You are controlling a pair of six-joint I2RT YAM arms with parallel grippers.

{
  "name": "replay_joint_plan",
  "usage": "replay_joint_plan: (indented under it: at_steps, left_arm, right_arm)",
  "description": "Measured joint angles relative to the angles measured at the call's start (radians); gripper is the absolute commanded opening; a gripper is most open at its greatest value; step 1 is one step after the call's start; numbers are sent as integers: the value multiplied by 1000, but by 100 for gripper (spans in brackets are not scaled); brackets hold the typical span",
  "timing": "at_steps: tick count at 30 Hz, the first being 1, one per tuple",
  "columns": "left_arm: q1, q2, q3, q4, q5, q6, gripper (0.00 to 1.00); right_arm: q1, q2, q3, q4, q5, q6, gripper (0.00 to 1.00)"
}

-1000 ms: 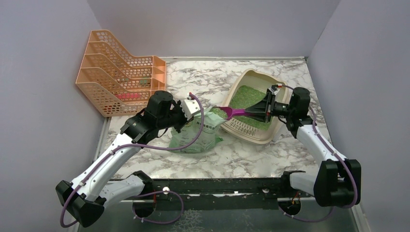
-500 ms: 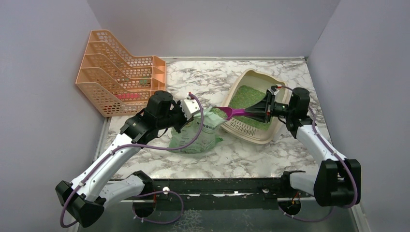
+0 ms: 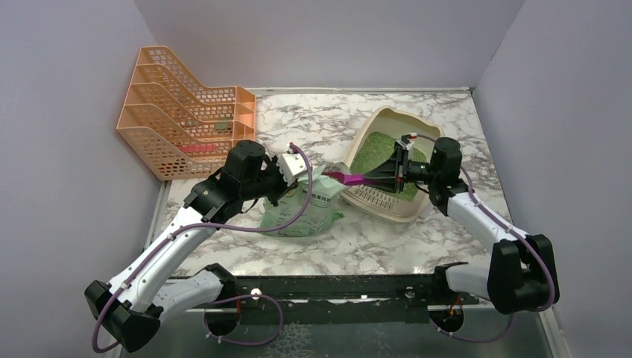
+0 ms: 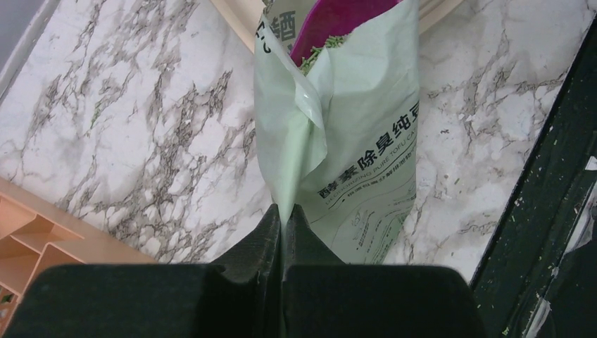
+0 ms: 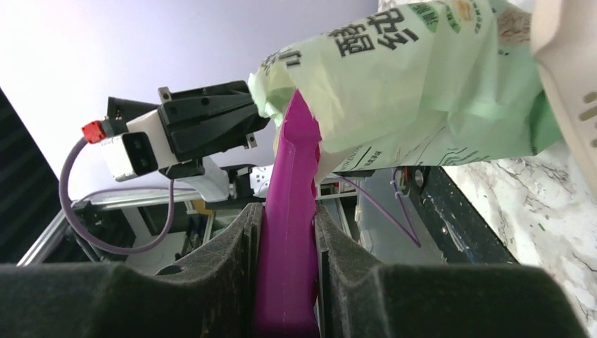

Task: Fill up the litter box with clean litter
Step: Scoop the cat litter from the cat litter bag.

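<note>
The beige litter box sits right of centre with a layer of green clean litter inside. A translucent green bag of litter stands just left of it. My left gripper is shut on the bag's upper edge, holding its mouth up. My right gripper hangs over the box, shut on the handle of a magenta scoop. The scoop's head reaches into the bag's mouth, with green granules on it.
An orange mesh file rack stands at the back left, its corner near my left wrist. Grey walls close in three sides. A black rail with scattered granules runs along the front edge.
My right arm has moved left across the litter box, pushing the scoop's head further into the bag's mouth. The left arm and bag have stayed put.
</note>
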Motion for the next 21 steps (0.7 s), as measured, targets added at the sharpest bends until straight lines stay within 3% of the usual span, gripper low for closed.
replay_joint_plan:
  at_steps: [21]
  left_arm:
    - [2,-5,0,-4,3,-4,0]
  right_arm:
    - [-77,-18,-36,18,-8,28,1]
